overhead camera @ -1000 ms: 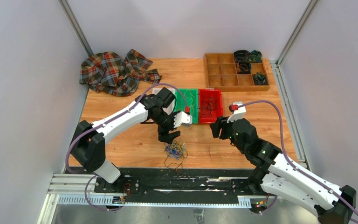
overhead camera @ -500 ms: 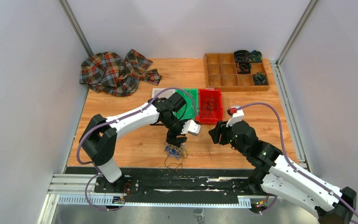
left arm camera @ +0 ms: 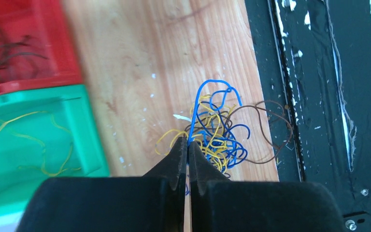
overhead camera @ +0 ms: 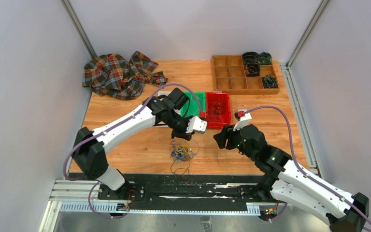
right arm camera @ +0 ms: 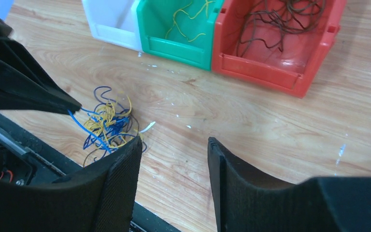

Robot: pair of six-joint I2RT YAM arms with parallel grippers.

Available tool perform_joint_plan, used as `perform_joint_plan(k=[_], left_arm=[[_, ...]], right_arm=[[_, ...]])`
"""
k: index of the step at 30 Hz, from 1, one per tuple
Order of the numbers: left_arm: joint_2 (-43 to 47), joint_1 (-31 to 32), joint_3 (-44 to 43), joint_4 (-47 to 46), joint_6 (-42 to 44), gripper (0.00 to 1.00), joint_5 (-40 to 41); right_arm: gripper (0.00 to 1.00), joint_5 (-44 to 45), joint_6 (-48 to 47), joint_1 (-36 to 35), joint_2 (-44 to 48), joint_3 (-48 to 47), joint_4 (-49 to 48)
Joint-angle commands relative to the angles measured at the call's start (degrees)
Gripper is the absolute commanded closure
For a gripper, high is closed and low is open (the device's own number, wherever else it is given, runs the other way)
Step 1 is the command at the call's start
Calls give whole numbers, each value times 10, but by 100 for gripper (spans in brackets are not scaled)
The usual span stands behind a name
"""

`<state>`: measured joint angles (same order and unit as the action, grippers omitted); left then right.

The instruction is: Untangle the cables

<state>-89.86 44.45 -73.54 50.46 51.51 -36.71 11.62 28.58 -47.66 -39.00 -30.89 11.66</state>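
Observation:
The cables (overhead camera: pixel 181 152) are a small tangle of blue, yellow and brown wires on the wood near the table's front edge. In the left wrist view the tangle (left arm camera: pixel 217 137) lies just beyond my left gripper (left arm camera: pixel 188 145), which is shut on a blue cable (left arm camera: pixel 192 126) running up out of the knot. From above, the left gripper (overhead camera: pixel 183 137) hangs a little over the tangle. My right gripper (overhead camera: pixel 218 139) is to the right of it, open and holding nothing. The right wrist view has the right gripper (right arm camera: pixel 174 150) over bare wood, with the tangle (right arm camera: pixel 107 125) to its left.
A white bin (right arm camera: pixel 111 21), a green bin (right arm camera: pixel 174 48) with yellow wires and a red bin (right arm camera: pixel 256 70) with dark wires stand in a row behind the tangle. A wooden compartment tray (overhead camera: pixel 236 82) is at the back right, a plaid cloth (overhead camera: pixel 118 75) at the back left. A black rail (overhead camera: pixel 174 181) borders the near edge.
My left gripper dropped onto the tangle, shut on a blue cable, and rose a little, pulling the tangle taller. The right gripper shifted slightly left.

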Motion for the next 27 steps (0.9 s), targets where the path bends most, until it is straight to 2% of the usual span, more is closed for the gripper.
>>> perform_joint_plan(k=[1, 3, 5, 13, 22, 27], left_arm=[[58, 2, -42, 17, -92, 99, 37], [76, 2, -60, 21, -143, 99, 54], [88, 2, -83, 34, -177, 99, 62], [142, 2, -156, 54, -251, 99, 43], [159, 3, -199, 76, -281, 100, -7], [159, 3, -210, 86, -282, 99, -14]], right_arm=[[41, -44, -2, 5, -7, 3, -60], [29, -66, -10, -1, -10, -1, -94], [26, -73, -22, -19, -13, -4, -132], [23, -72, -109, -109, -60, -22, -271], [23, -77, -111, -115, -136, -50, -377], [24, -66, -105, -120, -147, -62, -417]])
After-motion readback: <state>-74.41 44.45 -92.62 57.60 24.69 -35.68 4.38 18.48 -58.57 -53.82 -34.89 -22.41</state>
